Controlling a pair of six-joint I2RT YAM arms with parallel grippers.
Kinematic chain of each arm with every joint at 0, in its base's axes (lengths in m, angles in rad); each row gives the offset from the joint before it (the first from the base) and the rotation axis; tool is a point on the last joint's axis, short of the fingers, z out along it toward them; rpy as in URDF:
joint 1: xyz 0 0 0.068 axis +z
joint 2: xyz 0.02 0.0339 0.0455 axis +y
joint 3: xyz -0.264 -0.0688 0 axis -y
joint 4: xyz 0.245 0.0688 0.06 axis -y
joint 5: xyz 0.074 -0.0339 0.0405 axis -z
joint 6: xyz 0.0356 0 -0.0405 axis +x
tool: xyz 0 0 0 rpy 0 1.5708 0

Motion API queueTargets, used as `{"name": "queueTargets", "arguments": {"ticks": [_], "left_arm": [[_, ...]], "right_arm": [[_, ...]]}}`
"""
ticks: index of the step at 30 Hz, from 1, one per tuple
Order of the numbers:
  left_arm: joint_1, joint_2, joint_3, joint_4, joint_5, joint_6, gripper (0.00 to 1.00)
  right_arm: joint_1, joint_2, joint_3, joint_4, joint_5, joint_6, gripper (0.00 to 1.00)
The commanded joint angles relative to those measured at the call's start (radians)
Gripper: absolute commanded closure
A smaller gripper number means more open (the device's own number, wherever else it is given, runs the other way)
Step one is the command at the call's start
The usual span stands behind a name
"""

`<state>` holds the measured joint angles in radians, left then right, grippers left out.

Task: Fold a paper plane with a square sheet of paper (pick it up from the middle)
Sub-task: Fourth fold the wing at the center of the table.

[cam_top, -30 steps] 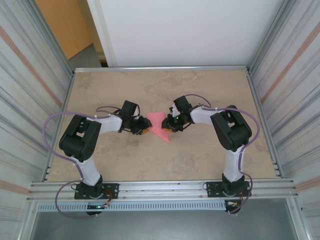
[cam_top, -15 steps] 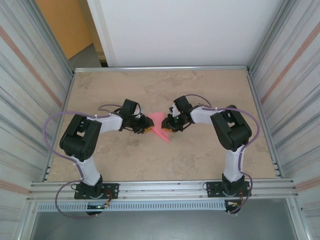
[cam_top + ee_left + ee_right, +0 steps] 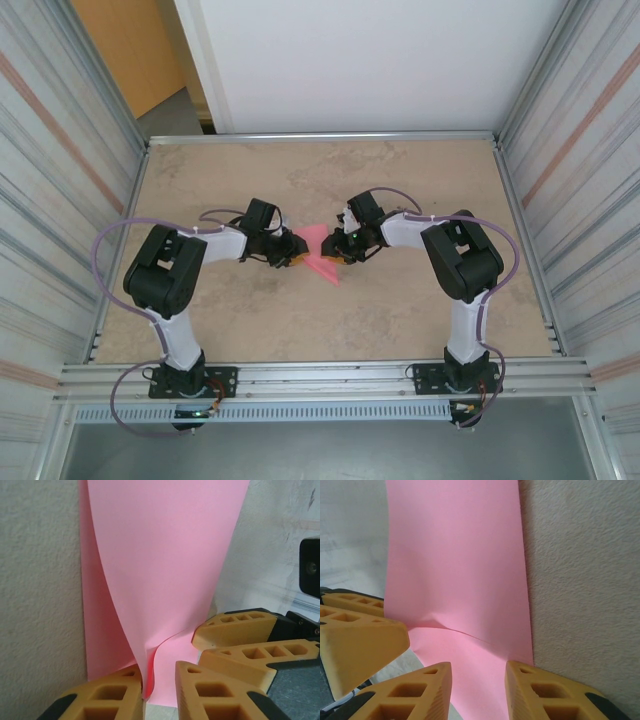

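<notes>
The square sheet of paper [image 3: 322, 262] lies pink on the table's middle as a creased shape with a point toward the near side. My left gripper [image 3: 292, 256] is at its left edge and my right gripper [image 3: 340, 250] at its right, facing each other. In the left wrist view the paper [image 3: 165, 555] rises in a curled ridge between the left gripper's [image 3: 160, 692] narrowly parted jaws, against one finger. The right gripper [image 3: 479, 692] stands open over flat paper [image 3: 455, 560]. No paper plane shape can be made out.
The beige tabletop [image 3: 400, 180] has free room behind and in front of the paper. Metal side walls [image 3: 60, 170] close in left and right, and a rail [image 3: 320, 375] runs along the near edge by the arm bases.
The left gripper has slid a little right onto the paper and its jaws have narrowed. The right gripper's jaws have widened slightly. The paper stays in place.
</notes>
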<state>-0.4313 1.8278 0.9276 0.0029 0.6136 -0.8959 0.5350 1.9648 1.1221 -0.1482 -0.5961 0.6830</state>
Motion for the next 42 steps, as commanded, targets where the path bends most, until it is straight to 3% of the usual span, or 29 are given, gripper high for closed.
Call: {"name": "queueTargets", "arguments": {"ticks": [1, 8, 14, 22, 30, 42], "left_arm": [[0.006, 0.013, 0.012, 0.011, 0.020, -0.009, 0.81], [0.011, -0.002, 0.003, 0.020, 0.018, -0.030, 0.94], [0.014, -0.010, 0.018, 0.015, 0.020, -0.062, 0.96], [0.012, -0.057, 0.032, -0.011, -0.012, -0.126, 0.96], [0.010, -0.062, 0.054, -0.042, -0.024, -0.153, 0.95], [0.009, -0.051, 0.078, -0.055, -0.034, -0.182, 0.95]], "right_arm": [[-0.006, -0.008, -0.020, -0.021, 0.045, -0.046, 0.63], [-0.009, -0.087, -0.016, -0.040, 0.096, -0.144, 0.58], [-0.001, -0.190, -0.046, -0.078, 0.251, -0.314, 0.50], [0.168, -0.284, -0.121, -0.024, 0.555, -0.510, 0.49], [0.287, -0.227, -0.129, 0.062, 0.667, -0.526, 0.55], [0.311, -0.158, -0.109, 0.111, 0.697, -0.544, 0.56]]}}
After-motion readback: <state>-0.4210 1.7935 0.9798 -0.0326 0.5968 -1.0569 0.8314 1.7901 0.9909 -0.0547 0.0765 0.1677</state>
